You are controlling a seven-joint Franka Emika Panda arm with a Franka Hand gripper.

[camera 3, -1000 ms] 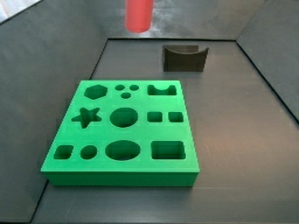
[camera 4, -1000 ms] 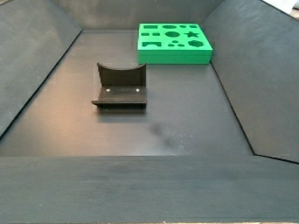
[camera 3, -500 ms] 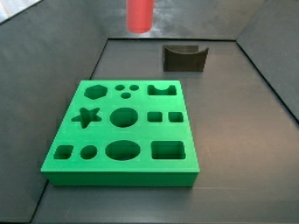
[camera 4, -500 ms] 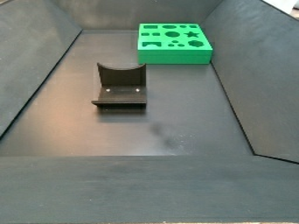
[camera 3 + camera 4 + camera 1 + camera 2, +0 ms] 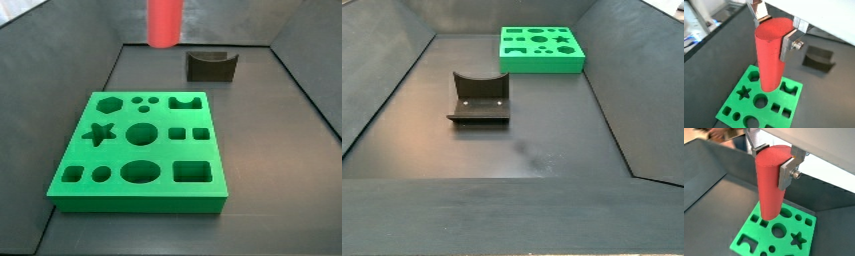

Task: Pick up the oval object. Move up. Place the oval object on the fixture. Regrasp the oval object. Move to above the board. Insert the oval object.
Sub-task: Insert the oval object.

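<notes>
The oval object [image 5: 771,55], a smooth red peg, hangs upright with my gripper [image 5: 774,27] shut on its upper end. Both wrist views show a silver finger [image 5: 785,172] pressed on each side of the oval object [image 5: 771,178]. The green board [image 5: 751,76] with its shaped cutouts lies below the peg's lower end. In a side view the oval object [image 5: 163,22] hangs high beyond the far edge of the board [image 5: 140,150], and the gripper is cut off above the frame. The fixture [image 5: 211,66] holds nothing. The other side view shows only the board [image 5: 543,48] and the fixture [image 5: 478,98].
Dark sloping walls [image 5: 80,60] enclose the dark floor [image 5: 529,150] on all sides. The fixture [image 5: 819,59] stands on the floor beyond the board, apart from it. The board [image 5: 759,230] lies near one end of the enclosure.
The oval object has come down a little in the side view and shifted slightly right. The board and the fixture have not moved.
</notes>
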